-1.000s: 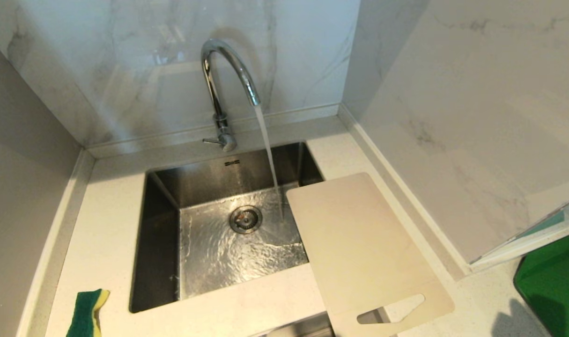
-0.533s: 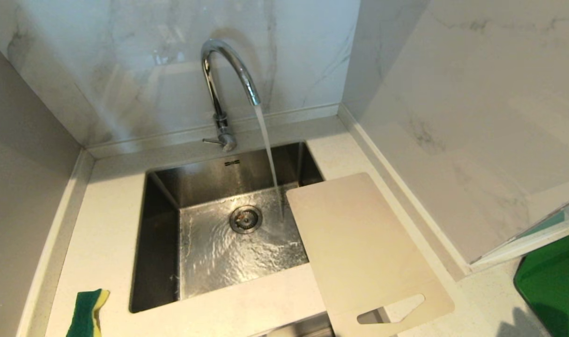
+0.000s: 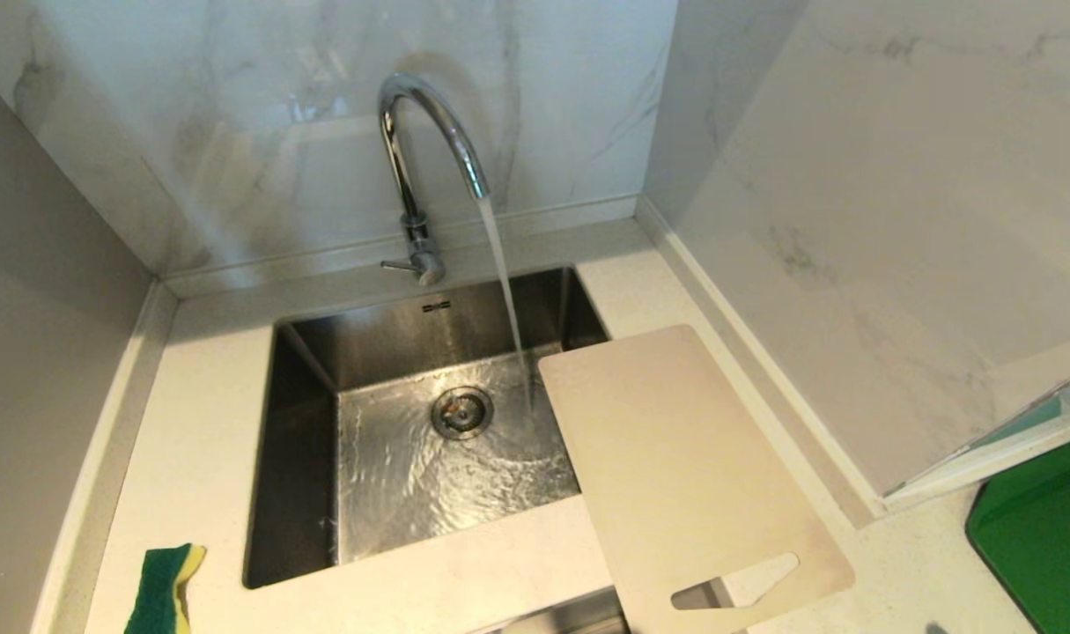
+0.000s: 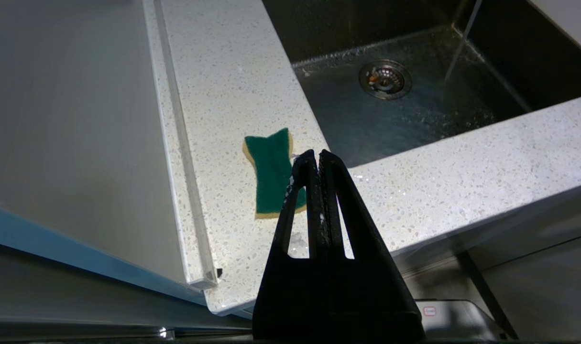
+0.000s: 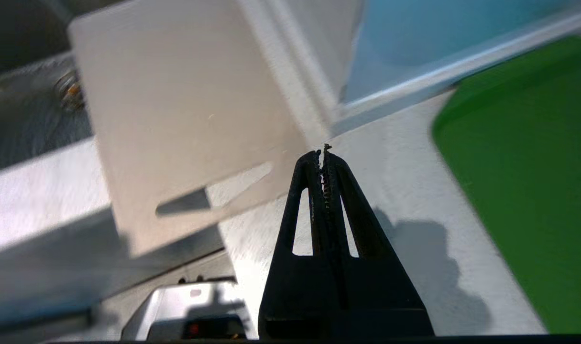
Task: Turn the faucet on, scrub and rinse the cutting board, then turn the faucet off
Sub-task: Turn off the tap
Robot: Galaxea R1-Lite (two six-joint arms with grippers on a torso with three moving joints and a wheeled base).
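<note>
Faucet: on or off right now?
On. A steady stream runs from the faucet spout into the sink, rippling across its floor beside the drain.

The dark shadow on the worktop (image 3: 904,572) beside the green mat (image 3: 1041,537), near right, has almost slid out of view.

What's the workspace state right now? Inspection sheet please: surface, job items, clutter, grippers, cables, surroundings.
Surface: white speckled stone countertop around a steel sink with a wet floor.
Job's things: tall chrome gooseneck faucet running, stream falling into the sink just beside the board; off-white rectangular plastic cutting board lying flat, bridging the sink's right edge and the countertop, handle cutout at the near end; green-and-yellow sponge on the countertop left of the sink.
Clutter: green mat at far right.
Grippers: left gripper shut, empty, above the sponge; right gripper shut, empty, near the board's handle end.
Cables: nothing seen.
Surroundings: marble-look wall panels behind and at the right side; plain grey panel at the left.
</note>
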